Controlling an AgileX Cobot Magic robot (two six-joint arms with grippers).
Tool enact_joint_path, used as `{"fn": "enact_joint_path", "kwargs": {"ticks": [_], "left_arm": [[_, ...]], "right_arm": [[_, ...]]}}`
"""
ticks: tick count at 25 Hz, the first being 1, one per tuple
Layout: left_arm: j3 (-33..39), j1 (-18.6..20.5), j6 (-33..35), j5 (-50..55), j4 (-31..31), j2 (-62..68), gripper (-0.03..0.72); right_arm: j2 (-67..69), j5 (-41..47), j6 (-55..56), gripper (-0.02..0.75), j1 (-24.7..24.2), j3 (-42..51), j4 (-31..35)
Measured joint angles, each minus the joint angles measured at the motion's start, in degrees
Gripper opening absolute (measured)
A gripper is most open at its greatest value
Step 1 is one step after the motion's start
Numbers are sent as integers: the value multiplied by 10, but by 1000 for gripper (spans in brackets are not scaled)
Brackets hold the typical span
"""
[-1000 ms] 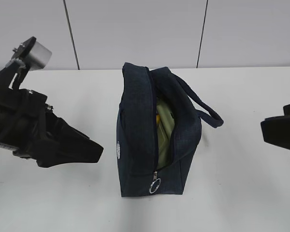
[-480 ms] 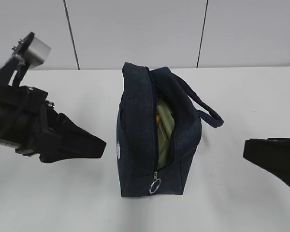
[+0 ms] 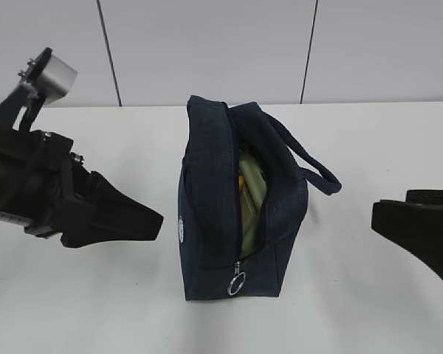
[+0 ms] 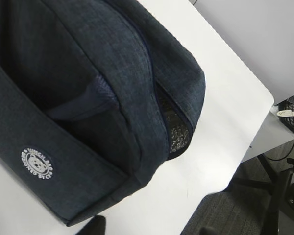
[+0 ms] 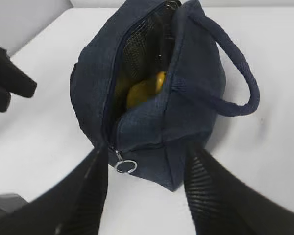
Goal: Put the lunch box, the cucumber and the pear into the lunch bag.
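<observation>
Lunch bag [image 3: 240, 206] stands upright mid-tabletop [image 3: 369, 310], zipper parted, the yellow pear [image 5: 142, 90] and a pale green lunch box [image 3: 257, 193] showing inside. Right hand [image 5: 147, 196] sits at its 3 o'clock, fingers spread and empty; left hand [image 3: 136, 221] sits at 9 o'clock, partly open and empty.

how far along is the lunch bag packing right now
Mostly done, it seems. The pear and a pale green item, likely the lunch box, sit inside the lunch bag; the cucumber isn't discernible. Nothing is in hand: the right end effector is open and empty. The zipper remains open.
</observation>
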Motion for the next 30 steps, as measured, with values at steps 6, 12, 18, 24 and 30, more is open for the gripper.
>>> {"fn": "enact_joint_path", "kwargs": {"ticks": [6,12,18,24,30], "left_arm": [[0,0,0,1,-1,0,344],[0,0,0,3,-1,0,344],[0,0,0,14,-1,0,342],[0,0,0,19,-1,0,342],[0,0,0,22,-1,0,342]], "right_arm": [[0,28,-141,391,0,7,-6],[0,52,-153,391,0,28,-2],[0,57,-73,391,0,30,237],[6,210,-143,391,0,1,130],[65,372,11,389,0,-75,-247]]}}
